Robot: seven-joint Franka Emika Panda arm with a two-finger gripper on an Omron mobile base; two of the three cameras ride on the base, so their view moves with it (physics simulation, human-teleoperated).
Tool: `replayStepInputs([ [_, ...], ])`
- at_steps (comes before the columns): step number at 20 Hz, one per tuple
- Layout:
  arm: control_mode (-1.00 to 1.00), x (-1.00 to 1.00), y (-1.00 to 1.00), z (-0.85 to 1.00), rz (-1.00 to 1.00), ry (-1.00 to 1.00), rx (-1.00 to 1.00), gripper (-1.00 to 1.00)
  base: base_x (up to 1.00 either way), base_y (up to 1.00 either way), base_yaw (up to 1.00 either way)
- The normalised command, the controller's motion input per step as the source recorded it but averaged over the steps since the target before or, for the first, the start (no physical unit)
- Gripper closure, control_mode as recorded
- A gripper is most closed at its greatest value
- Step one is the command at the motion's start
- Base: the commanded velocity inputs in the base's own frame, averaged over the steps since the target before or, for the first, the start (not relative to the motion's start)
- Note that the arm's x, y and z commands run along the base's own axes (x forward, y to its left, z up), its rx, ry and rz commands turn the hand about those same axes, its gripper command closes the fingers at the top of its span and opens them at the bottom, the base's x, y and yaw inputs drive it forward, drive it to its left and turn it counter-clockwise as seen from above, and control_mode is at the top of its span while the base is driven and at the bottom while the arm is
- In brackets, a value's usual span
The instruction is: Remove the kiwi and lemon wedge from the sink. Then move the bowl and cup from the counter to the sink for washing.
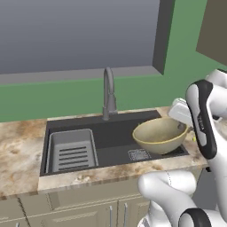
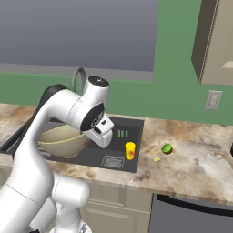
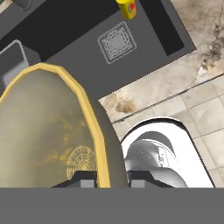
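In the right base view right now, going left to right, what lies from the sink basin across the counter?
bowl → drain → cup → lemon wedge → kiwi → wall outlet

Your arm covers the right part of the bowl (image 2: 61, 139) in the right base view, and the claw (image 3: 111, 178) is sunk to its tips at the hand view's bottom edge, the bowl's rim between them. The cup (image 3: 127, 8) is cut off by that view's top edge. The lemon wedge (image 2: 156, 159) is too small for you to make out its shape.
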Motion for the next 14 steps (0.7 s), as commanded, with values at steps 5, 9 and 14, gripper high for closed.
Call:
replayStepInputs([
  [5,-1.00,0.37,-0.07,-0.06,0.05,0.00,0.06,1.00,0.00,0.00,0.00],
  [9,-1.00,0.33,-0.03,-0.12,0.03,0.00,0.03,1.00,0.00,0.00,0.00],
  [14,-1.00,0.28,0.00,-0.28,0.00,0.02,0.00,1.00,0.00,0.00,0.00],
])
